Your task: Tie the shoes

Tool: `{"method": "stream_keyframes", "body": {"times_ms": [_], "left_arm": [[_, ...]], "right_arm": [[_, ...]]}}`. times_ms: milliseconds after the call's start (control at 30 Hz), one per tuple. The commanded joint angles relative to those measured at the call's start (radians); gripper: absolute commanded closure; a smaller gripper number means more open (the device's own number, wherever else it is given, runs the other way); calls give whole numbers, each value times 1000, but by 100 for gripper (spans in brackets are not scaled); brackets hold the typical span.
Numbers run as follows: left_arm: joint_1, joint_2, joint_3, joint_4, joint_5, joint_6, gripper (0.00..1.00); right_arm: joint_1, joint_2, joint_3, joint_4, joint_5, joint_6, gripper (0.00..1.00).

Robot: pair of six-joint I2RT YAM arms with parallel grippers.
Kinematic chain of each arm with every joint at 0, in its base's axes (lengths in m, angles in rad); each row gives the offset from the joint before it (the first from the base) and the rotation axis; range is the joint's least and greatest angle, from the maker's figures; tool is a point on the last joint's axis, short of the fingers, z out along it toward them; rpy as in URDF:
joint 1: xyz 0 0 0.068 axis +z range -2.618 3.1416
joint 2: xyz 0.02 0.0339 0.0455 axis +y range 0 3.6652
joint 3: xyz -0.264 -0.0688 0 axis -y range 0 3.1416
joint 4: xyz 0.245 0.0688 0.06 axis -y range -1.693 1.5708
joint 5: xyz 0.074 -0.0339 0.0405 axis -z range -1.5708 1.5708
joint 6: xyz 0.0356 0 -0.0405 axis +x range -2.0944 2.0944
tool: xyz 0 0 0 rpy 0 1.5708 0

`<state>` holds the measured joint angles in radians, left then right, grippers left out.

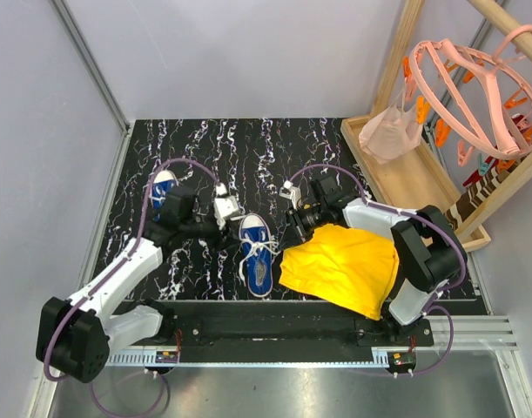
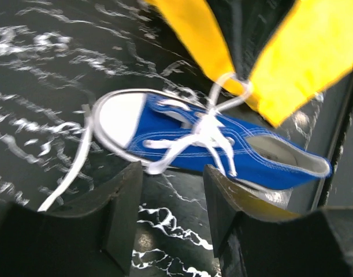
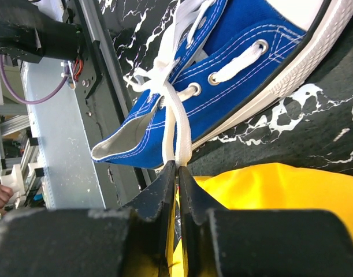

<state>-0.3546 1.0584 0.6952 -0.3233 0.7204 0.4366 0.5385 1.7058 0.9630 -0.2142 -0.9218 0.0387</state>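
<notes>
The top external view locates both task items on the black marbled table [image 1: 248, 148]. One blue shoe [image 1: 255, 254] lies at centre frame with its toe cap toward the top, just left of the yellow cloth [image 1: 340, 266]. The second shoe [image 1: 164, 189] sits at left of centre, largely covered by the left arm [image 1: 131, 257]. This view does not resolve the finger spacing of either end effector. The left wrist view supplies it for the left gripper [image 2: 173, 170]: the two fingers stand apart with only table surface between them. The central shoe lies across the frame just beyond the tips, toe cap at left, heel opening at right. The same view shows the white lace [image 2: 205, 130] crossing the eyelets and looping up onto the cloth at upper centre, a detail too small to read from above. The right wrist view shows the right gripper [image 3: 177, 173] at lower centre, fingers drawn almost together and pinching a doubled strand of the lace that runs up to the eyelets. The cloth lies against those fingers at lower right.
</notes>
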Motion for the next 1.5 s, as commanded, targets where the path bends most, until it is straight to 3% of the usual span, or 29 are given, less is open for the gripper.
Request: {"method": "stream_keyframes", "body": {"times_ms": [0, 300, 633, 833, 1000, 1100, 1233, 1467], "left_arm": [[-131, 14, -22, -28, -25, 206, 51], [-260, 110, -19, 1, -128, 327, 53], [-316, 172, -28, 58, -236, 297, 62], [-317, 172, -28, 53, -265, 301, 83], [-317, 85, -52, 0, -233, 336, 100], [-317, 32, -79, -37, -222, 364, 100], [-317, -8, -102, -80, -223, 395, 100], [-319, -58, -128, -131, -210, 456, 100]], "right_arm": [[2, 20, 54, -28, -32, -34, 87], [3, 23, 57, -39, -28, -34, 88], [3, 20, 56, -42, -28, -60, 87], [6, 23, 60, -47, -28, -63, 85], [3, 25, 66, -51, -14, -62, 74], [3, 23, 79, -59, -5, -56, 69], [-5, 12, 108, -70, 0, -60, 54], [-8, 46, 209, -79, 26, -135, 53]]}}
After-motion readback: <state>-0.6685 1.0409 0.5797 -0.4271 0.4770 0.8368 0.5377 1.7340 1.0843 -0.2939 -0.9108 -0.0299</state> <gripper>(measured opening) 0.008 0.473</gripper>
